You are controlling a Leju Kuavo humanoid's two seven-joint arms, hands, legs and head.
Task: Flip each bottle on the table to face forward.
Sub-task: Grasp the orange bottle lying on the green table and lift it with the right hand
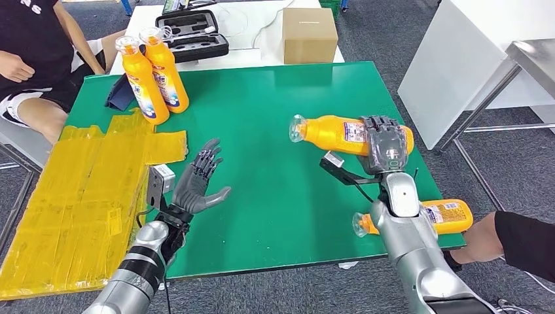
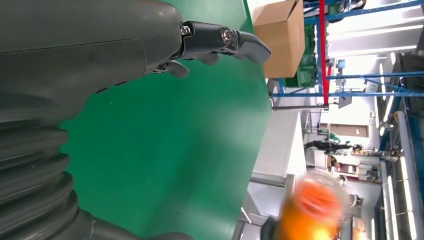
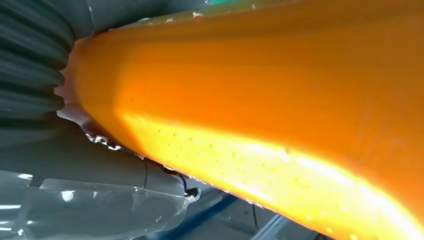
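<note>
The right hand (image 1: 385, 145) grips an orange bottle (image 1: 340, 133) in the air above the right centre of the green table (image 1: 275, 104); the left hand (image 1: 198, 184) hovers open and empty. Two bottles (image 1: 156, 77) stand upright far left, apparently done. Another bottle (image 1: 445, 214) lies at the near right edge, beside a person's leg (image 1: 481, 241), probably left to do.

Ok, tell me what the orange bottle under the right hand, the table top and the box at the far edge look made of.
Orange bottle: likely glossy plastic, shiny highlights, clear cap.
Table top: green matte covering, maybe felt or rubber mat; can't tell.
Box: brown cardboard, dull, folded edges.
Right hand grips the bottle.
</note>
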